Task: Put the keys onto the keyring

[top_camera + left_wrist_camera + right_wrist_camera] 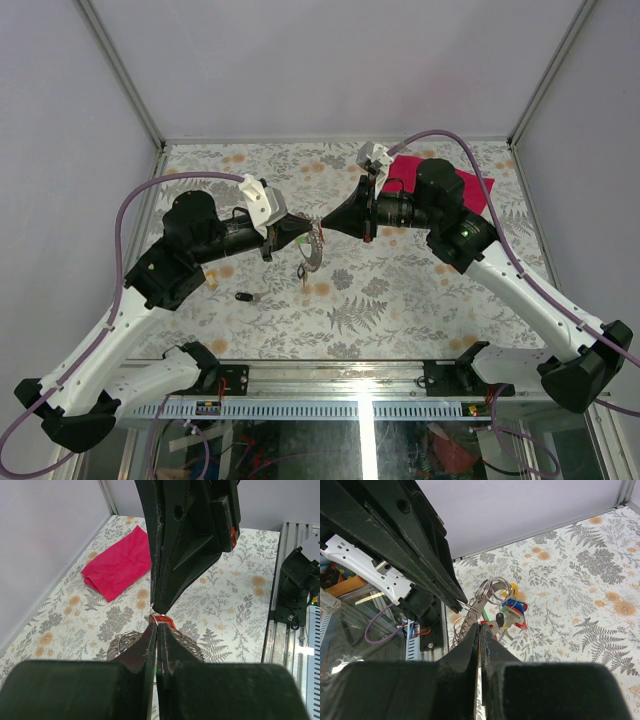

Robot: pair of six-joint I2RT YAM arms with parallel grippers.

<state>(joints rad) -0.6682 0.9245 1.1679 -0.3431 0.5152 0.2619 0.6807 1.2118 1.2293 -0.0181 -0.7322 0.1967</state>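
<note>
Progress looks partial, by my judgement: the thin silvery metal keyring [316, 247] with its yellow and blue plastic tags hangs clear of the flower-patterned bench [400, 300]. A red-tagged key [520, 625] and a small dark key [499, 617] dangle in the same bundle, though I cannot tell whether each is truly threaded on. My left end effector [298, 232] and my right end effector [337, 222] meet tip to tip, both pressed together on the keyring's thin wire. The bundle is well apart from the folded red cloth [452, 178], out on the side of it toward my left arm. One small black piece [243, 296] lies loose on the bench, farther from the red cloth than the keyring is and nearer my bases; that one looks left to do. A sliver of green shows among the tags, too small to name. Containers: none in view, so nothing to report inside any
</note>
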